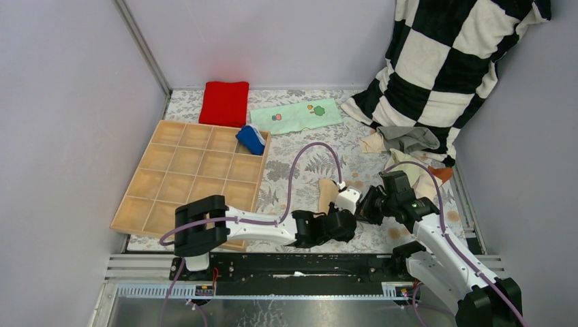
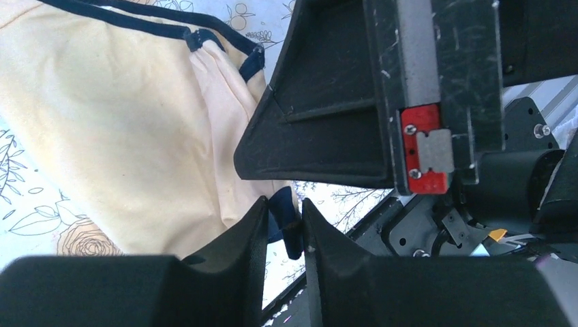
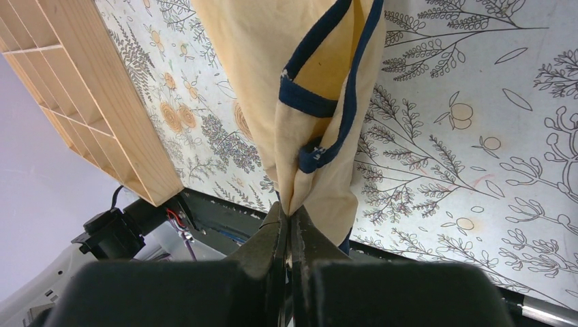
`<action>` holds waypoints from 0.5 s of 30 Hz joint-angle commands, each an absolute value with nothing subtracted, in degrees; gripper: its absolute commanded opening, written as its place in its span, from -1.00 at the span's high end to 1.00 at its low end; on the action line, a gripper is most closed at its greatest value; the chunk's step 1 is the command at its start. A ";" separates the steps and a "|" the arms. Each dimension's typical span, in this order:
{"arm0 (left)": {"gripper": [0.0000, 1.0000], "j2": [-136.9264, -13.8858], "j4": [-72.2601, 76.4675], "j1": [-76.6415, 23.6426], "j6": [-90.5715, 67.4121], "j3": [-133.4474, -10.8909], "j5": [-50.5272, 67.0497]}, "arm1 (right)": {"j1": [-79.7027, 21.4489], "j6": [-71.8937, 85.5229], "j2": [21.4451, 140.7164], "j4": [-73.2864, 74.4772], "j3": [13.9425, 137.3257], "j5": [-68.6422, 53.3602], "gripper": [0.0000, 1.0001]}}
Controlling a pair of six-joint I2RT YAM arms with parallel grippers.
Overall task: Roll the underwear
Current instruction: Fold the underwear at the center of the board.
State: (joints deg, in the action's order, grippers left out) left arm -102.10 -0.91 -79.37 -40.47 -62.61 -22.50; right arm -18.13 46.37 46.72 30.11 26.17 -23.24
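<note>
Both arms are in close on the tan underwear [image 1: 328, 194], which lies on the floral mat [image 1: 276, 178] just right of the wooden tray [image 1: 198, 174], off its near right corner. The left arm [image 1: 259, 228] runs low and almost flat from its base, crossing the tray's near right corner and reaching out to the tray's right. The left gripper [image 2: 284, 225] has its jaws drawn narrow, with the garment's dark trim [image 2: 221, 42] between them, not yet pinched. The right arm [image 1: 436, 238], farther right of the tray, is bent at the elbow, its forearm angling back toward the tray. The right gripper [image 3: 291, 221] is clamped tight on a bunched fold of the tan fabric. The two grippers sit nearly nose to nose. A rolled blue striped underwear [image 1: 251, 139] sits in the tray's far right corner compartment.
</note>
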 commanded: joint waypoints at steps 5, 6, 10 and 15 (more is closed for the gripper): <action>0.78 -103.47 -1.82 -79.54 -38.85 -65.17 -24.69 | -18.46 46.42 46.57 30.06 27.20 -24.52 1.00; 0.83 -103.50 -2.00 -79.50 -38.77 -65.25 -24.96 | -18.46 46.29 46.62 30.14 27.21 -24.52 0.98; 1.00 -103.44 -2.63 -79.49 -38.67 -65.15 -25.65 | -18.46 45.49 46.95 31.13 28.47 -23.35 0.67; 1.00 -103.05 -2.59 -79.48 -38.76 -64.51 -25.57 | -18.46 44.21 47.69 34.08 31.58 -18.16 0.01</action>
State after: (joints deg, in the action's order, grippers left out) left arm -103.02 -1.93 -79.37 -39.51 -63.72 -23.44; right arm -18.13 45.67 47.24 31.59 27.44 -21.87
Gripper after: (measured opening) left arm 0.011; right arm 0.455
